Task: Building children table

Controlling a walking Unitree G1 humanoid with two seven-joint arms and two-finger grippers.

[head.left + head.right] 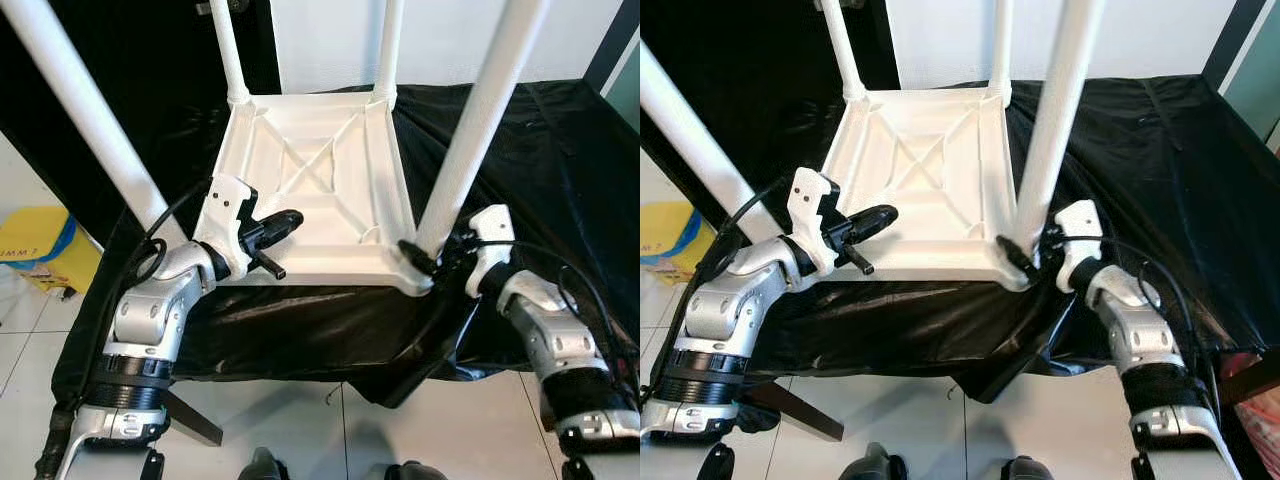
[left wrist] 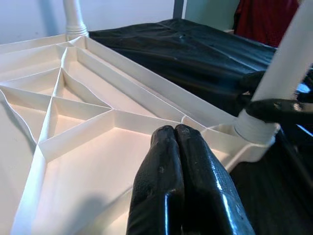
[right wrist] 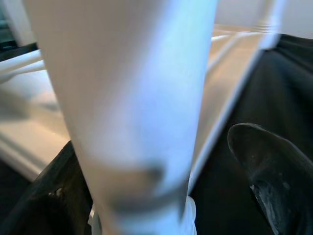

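Observation:
A white children's table [image 1: 320, 170] lies upside down on a black-draped surface [image 1: 560, 150], its ribbed underside facing up and its white legs standing upward. My left gripper [image 1: 285, 220] is shut with nothing in it, and its fingertips [image 2: 176, 134] hover just over the underside near the table's near-left corner, beside the near-left leg [image 1: 90, 120]. My right gripper [image 1: 420, 258] is open at the foot of the near-right leg [image 1: 480, 120]. Its fingers [image 3: 269, 166] straddle the leg [image 3: 132, 98], one close against it and the other a little apart.
The black cloth hangs over the front edge toward the tiled floor [image 1: 290, 420]. A yellow and blue object [image 1: 40, 250] sits on the floor at my left. A dark wooden support leg [image 1: 190, 415] slants under the draped surface. Red fabric [image 2: 264, 19] is at the right side.

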